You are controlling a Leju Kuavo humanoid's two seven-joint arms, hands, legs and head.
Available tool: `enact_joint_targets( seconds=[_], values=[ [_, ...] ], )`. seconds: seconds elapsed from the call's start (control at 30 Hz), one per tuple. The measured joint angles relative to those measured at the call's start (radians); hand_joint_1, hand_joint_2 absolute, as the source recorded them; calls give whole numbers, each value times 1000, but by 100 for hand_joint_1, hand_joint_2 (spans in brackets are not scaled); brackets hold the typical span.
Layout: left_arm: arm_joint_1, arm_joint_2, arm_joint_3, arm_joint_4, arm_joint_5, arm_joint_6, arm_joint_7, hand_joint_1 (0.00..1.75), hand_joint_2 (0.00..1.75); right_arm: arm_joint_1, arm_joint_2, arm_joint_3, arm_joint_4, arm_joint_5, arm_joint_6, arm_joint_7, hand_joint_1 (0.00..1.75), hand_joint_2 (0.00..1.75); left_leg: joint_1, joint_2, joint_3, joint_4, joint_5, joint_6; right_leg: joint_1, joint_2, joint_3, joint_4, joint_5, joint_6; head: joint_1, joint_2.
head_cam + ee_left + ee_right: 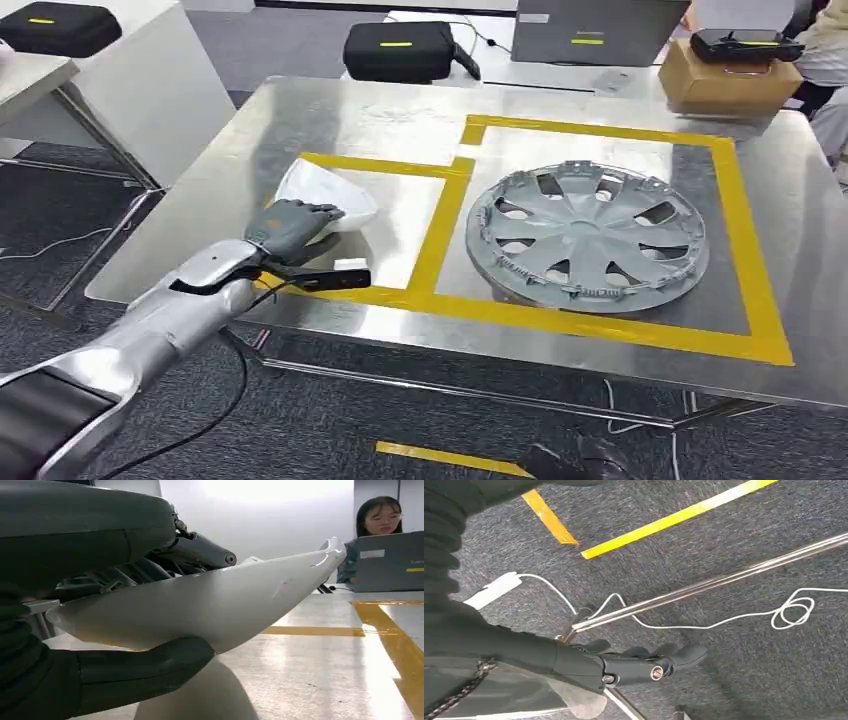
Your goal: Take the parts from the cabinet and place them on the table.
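**Holding a white shell part at the table's left zone**

Head view. The left hand point(290, 228), dark-fingered on a silver arm, lies over a smooth white curved shell part point(335, 197), which is held above the brushed steel table point(300, 110) over the smaller rectangle of yellow tape point(440, 235). A grey spoked wheel cover point(588, 236) lies flat within the larger taped rectangle, well apart from the white part. Black zip cases point(400, 50), a laptop point(590, 30) and a cardboard box point(725, 80) stand behind the table's far edge.

Left wrist view. Here the grip is plain: the thick thumb point(145, 670) presses under the glossy white shell point(200, 605) and darker fingers point(200, 552) close over its upper edge. The shell's underside is hard to make out. A person point(377, 525) sits behind the grey laptop point(390, 562).

Right wrist view. The right hand point(644, 662) hangs above grey carpet point(724, 530), fingers loosely extended and apart, holding nothing. A white cable point(724, 622) loops across a chrome table rail point(724, 580); yellow floor tape point(674, 517) crosses beyond.
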Motion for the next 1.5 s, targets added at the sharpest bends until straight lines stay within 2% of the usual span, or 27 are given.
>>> enact_joint_targets(
  seconds=[0.27,0.3,0.4,0.43,0.63,1.5],
  values=[
    [11,2,0,0,2,2,-11,175,175,-1,0,0,-5,0,2,0,0,175,0,0,0,0,0,0,0,0,0,0,0,0,0,0],
    [11,2,-1,0,1,1,-13,0,175,-1,0,0,-5,0,3,0,0,0,0,0,0,0,0,0,0,0,0,0,0,0,0,0],
    [14,2,-1,0,15,-2,-22,0,175,-1,0,0,-5,0,5,0,0,0,0,0,0,0,0,0,0,0,0,0,0,0,0,0],
    [15,2,-1,0,20,-2,-23,0,0,-1,0,0,-5,0,7,0,0,0,0,0,0,0,0,0,0,0,0,0,0,0,0,0],
    [28,2,8,0,30,43,-25,0,0,-1,0,0,-5,-2,8,-1,0,0,0,0,0,0,0,0,0,0,0,0,0,0,0,0],
    [28,2,22,-2,-8,48,3,0,0,-1,0,0,-8,-1,8,0,0,0,0,0,0,0,0,0,0,0,0,0,0,0,0,0]
  ],
)
